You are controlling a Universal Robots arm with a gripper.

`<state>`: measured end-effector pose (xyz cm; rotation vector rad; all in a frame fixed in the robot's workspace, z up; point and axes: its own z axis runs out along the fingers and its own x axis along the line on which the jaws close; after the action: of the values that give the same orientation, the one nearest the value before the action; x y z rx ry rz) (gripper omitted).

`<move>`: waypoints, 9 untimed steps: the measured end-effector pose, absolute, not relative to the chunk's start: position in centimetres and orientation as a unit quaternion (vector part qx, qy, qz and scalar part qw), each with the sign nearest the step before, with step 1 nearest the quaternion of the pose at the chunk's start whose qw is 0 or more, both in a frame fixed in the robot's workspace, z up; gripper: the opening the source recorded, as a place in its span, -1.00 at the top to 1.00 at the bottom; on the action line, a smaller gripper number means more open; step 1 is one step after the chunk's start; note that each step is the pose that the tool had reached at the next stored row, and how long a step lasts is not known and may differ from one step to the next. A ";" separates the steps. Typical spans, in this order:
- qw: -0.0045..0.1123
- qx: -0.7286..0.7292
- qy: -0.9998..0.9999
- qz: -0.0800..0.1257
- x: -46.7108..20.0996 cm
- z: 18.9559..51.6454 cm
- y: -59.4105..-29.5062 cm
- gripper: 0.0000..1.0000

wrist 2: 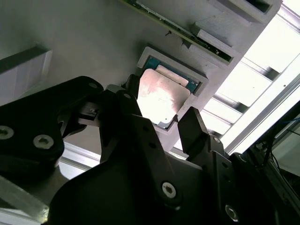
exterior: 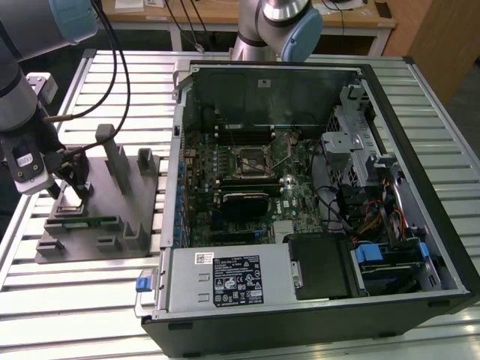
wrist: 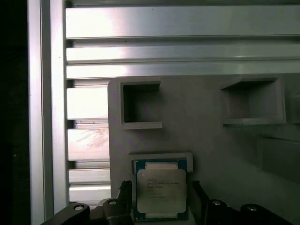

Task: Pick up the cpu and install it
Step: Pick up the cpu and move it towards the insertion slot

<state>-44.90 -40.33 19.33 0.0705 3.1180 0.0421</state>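
The cpu [exterior: 70, 201] [wrist 2: 161, 96] [wrist: 161, 190], a flat square chip with a pale silvery top, lies in a shallow square recess of the grey holder block [exterior: 101, 221] at the exterior view's left. My gripper [exterior: 71, 189] [wrist 2: 159, 105] [wrist: 160, 193] hangs low right over it, open. In both wrist views one black finger [wrist 2: 131, 93] [wrist: 124, 188] stands on each side of the chip, with a narrow gap between finger and chip. The black metal-framed socket [exterior: 251, 159] sits in the middle of the motherboard inside the open computer case [exterior: 420, 195].
The holder block carries upright posts [exterior: 116, 154] and a green circuit strip [exterior: 84, 223] close to the gripper. The case's metal wall [exterior: 174, 150] rises between holder and motherboard. A second arm's base [exterior: 281, 22] stands behind the case. Slatted aluminium table [exterior: 67, 300] lies all around.
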 end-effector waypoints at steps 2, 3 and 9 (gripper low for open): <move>0.012 0.023 1.000 0.014 -44.9 19.3 -40.3 -0.21; 0.013 0.023 1.000 0.014 -44.9 19.2 -40.3 -0.21; 0.017 0.023 1.000 0.014 -44.9 19.1 -40.3 -0.21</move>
<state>-44.90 -40.33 19.09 0.0700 3.1060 0.0423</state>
